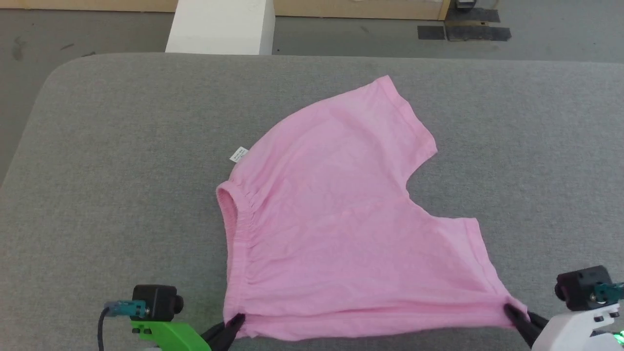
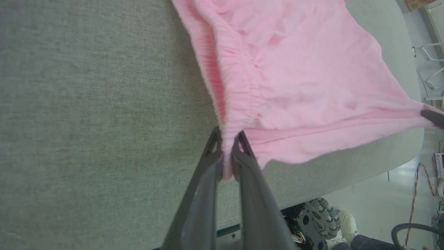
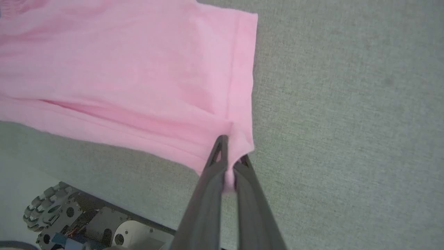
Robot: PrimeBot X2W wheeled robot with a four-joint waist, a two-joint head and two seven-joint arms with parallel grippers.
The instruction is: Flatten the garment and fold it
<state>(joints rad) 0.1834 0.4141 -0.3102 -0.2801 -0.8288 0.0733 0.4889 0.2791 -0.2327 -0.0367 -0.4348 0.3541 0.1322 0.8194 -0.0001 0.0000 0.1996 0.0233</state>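
Note:
The light-pink garment (image 1: pixel 341 209) lies spread on the grey padded table (image 1: pixel 122 161), its gathered elastic hem along the left side and a small white tag (image 1: pixel 238 154) at its upper left. My left gripper (image 1: pixel 235 322) is shut on the near corner of the elastic hem; the left wrist view shows pink fabric (image 2: pixel 295 76) pinched between its fingers (image 2: pixel 208 180). At the lower right my right gripper (image 1: pixel 512 312) is shut on the near leg corner, the cloth (image 3: pixel 138 69) squeezed between its fingers (image 3: pixel 211 187). The near edge is stretched taut between both grippers.
The table's near edge runs just below both grippers, with the robot's wheeled base (image 3: pixel 52 215) under it. A white block (image 1: pixel 219 27) stands on the floor beyond the far edge. Bare table lies left and right of the garment.

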